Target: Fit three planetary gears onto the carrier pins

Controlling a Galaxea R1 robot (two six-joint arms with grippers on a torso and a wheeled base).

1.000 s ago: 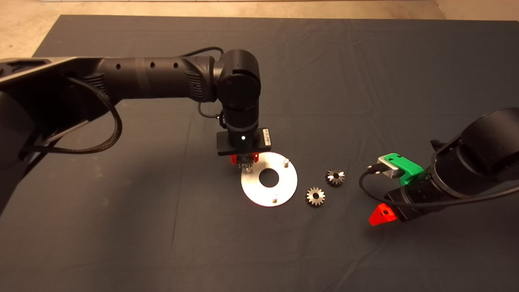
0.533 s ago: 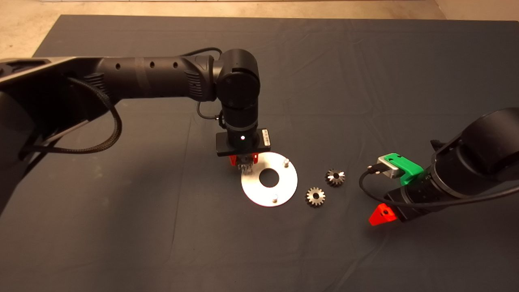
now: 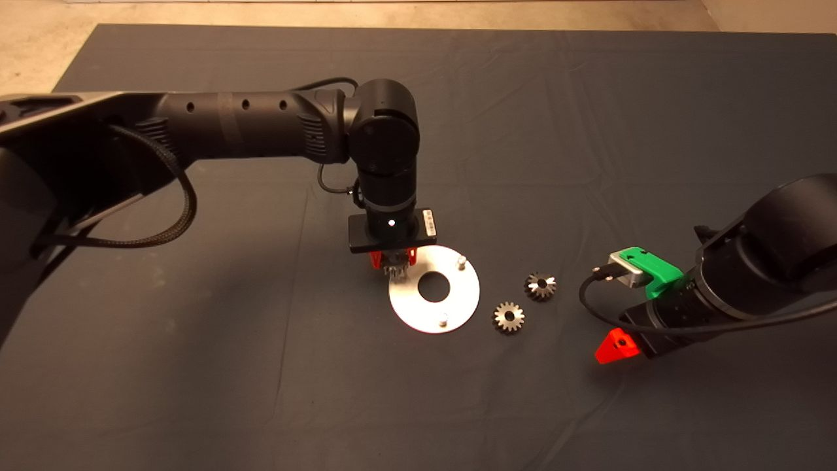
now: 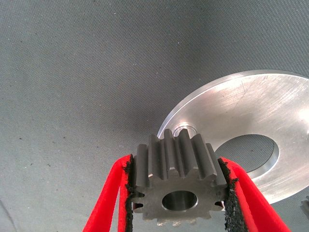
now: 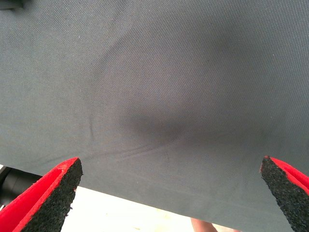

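Planetary gears: 1 gear [image 4: 177, 186] clamped flat between left gripper [image 4: 177, 203] pads, bore vertical, hovering just above pin [image 4: 183, 130] at disc [image 3: 465, 297] rim, presumably so hole could drop straight over it. Bore looked slightly short of pin, so likely needed small nudge before lowering. Other 2 gears [image 3: 509, 316] [image 3: 540, 286] lay loose on mat [image 3: 196, 366] just beside disc, close for next picks. Remaining 2 pins [image 3: 461, 261] [image 3: 443, 320] bare. Right gripper [image 5: 169, 193] parked at lower right, fingers spread wide, holding nothing, clear of workspace.
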